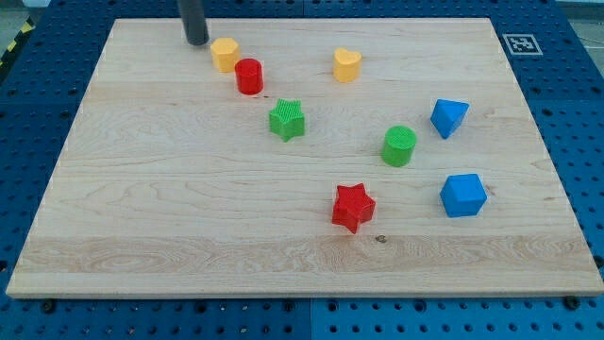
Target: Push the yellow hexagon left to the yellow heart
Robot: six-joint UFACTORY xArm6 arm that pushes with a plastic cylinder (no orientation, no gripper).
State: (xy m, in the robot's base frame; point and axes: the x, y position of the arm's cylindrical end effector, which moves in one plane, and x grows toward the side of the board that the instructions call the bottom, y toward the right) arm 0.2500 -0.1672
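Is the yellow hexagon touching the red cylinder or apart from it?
Touching, it seems: the yellow hexagon and red cylinder show no gap. My tip sits just left.

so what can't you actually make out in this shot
- Rod: its upper part is cut off by the view's top; only the stub ending in my tip shows.
- Yellow hexagon and red cylinder: whether they touch; too close to tell.
- Board: marker at its top-right corner too small to read.

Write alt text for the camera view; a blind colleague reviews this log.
My tip sits just left of the yellow hexagon near the board's top, with the yellow heart farther right. A red cylinder touches the hexagon; other blocks lie lower right.
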